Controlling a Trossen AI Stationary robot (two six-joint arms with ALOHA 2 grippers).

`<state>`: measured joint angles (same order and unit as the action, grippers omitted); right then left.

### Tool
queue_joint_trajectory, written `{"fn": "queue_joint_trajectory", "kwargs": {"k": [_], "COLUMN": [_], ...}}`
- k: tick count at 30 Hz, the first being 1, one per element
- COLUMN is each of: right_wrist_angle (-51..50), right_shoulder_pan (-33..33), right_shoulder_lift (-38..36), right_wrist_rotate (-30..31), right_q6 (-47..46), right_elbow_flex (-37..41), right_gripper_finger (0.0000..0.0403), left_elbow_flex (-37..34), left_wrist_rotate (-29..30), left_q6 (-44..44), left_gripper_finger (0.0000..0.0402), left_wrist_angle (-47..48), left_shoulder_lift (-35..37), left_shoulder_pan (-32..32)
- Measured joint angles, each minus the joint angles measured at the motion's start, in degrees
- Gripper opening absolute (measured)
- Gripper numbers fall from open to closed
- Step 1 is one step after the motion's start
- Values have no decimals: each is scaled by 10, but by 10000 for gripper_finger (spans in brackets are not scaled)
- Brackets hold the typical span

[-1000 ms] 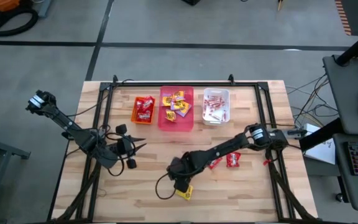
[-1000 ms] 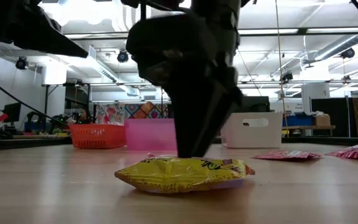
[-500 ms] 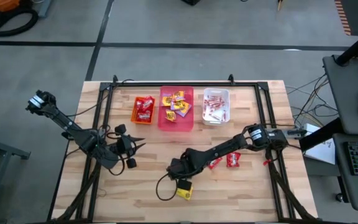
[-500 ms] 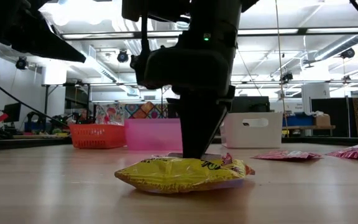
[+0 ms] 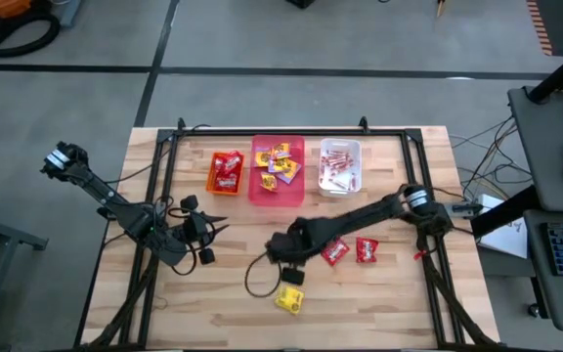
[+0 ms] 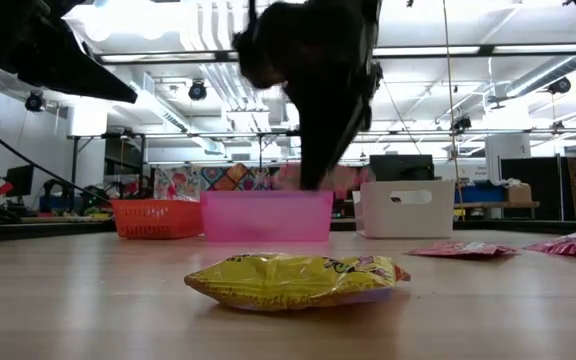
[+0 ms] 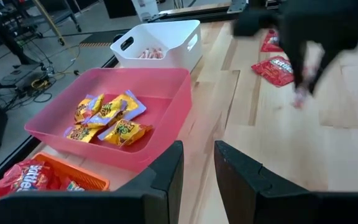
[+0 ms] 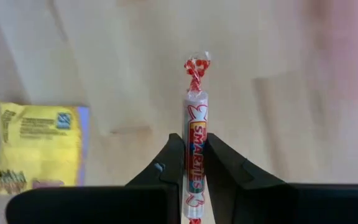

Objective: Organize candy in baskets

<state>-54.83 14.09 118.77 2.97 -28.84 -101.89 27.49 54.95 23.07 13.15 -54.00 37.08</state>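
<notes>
Above the worktop's middle, toward the front edge, the right gripper [image 5: 289,256] is clamped on a thin red-and-white candy stick [image 8: 194,158]. The stick runs lengthwise between the fingers [image 8: 169,163], one twisted end jutting past the tips. Gripper is clear of the wood, blurred in the low view.

White basket [image 5: 340,167] sits at the back edge, rightmost of three; it already holds the same kind of sticks. From the gripper it lies back and to the right, past the pink-red basket [image 5: 278,171]. Orange basket [image 5: 227,173] is leftmost. Judged next move: carry the stick backward-right over the white rim. Right arm is clearly the nearer one.

Left gripper [image 5: 215,233] waits near the left edge, fingers slightly apart, nothing between them.

Loose candy on the wood: yellow packet [image 5: 288,299] near the front edge, just in front of the right gripper; two red packets [image 5: 352,251] to the gripper's right.
</notes>
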Motion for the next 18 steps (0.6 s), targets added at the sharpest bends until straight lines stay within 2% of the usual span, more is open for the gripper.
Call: {"fn": "queue_joint_trajectory", "kwargs": {"k": [4, 7, 11, 18], "right_wrist_angle": [-48, -103, -173, -151], "right_shoulder_pan": [-36, -77, -163, -329], "right_shoulder_lift": [-42, -81, -118, -146], "right_wrist_rotate": [12, 52, 115, 121], "right_q6": [29, 65, 80, 313], "right_elbow_flex": [0, 0, 8, 79], "right_gripper_finger": [34, 34, 34, 39], "left_elbow_flex": [0, 0, 0, 0], "left_wrist_rotate": [0, 0, 0, 0], "left_q6": [0, 0, 0, 0], "left_gripper_finger": [75, 75, 75, 75], "left_wrist_angle": [-2, -5, -11, -11], "left_shoulder_lift": [0, 0, 0, 0], "left_shoulder_pan": [0, 0, 0, 0]}}
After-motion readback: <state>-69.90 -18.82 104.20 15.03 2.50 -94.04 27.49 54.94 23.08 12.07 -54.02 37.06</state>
